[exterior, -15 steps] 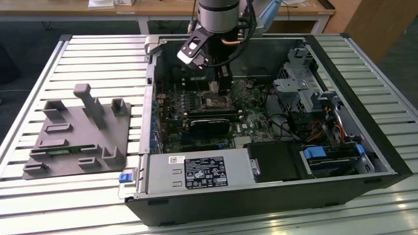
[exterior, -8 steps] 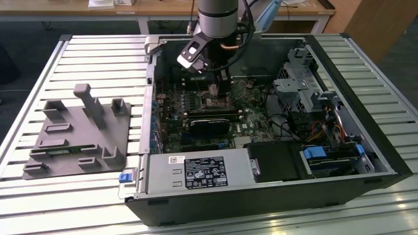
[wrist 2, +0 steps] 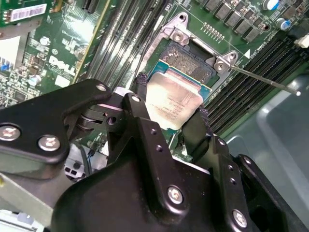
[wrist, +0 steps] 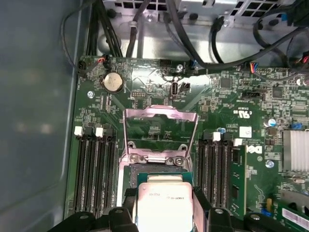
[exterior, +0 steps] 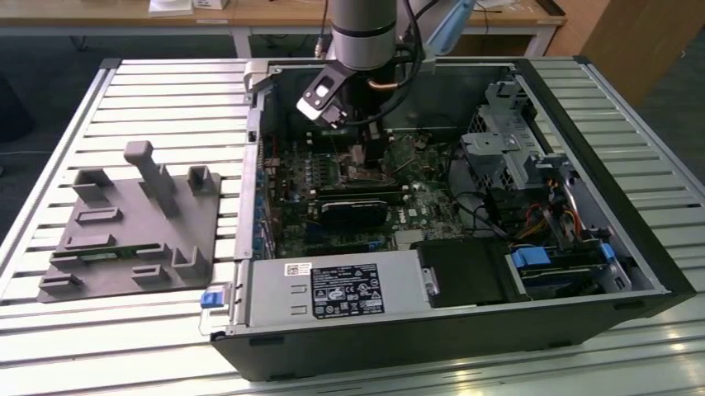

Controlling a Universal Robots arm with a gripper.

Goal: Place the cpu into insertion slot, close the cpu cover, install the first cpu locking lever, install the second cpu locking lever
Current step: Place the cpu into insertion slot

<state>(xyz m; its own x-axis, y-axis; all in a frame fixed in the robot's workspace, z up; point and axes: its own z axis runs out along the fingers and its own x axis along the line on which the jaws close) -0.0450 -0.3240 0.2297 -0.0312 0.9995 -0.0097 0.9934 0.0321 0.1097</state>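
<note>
My gripper (wrist 2: 172,98) clamps the cpu (wrist 2: 169,107) by two opposite edges, just over the insertion slot (wrist 2: 190,63). Beyond my fingertips the cpu cover (wrist: 161,113) stands hinged open.

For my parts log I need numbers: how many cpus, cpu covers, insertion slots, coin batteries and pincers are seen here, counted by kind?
cpu: 1
cpu cover: 1
insertion slot: 1
coin battery: 1
pincer: 1
Total: 5
</note>
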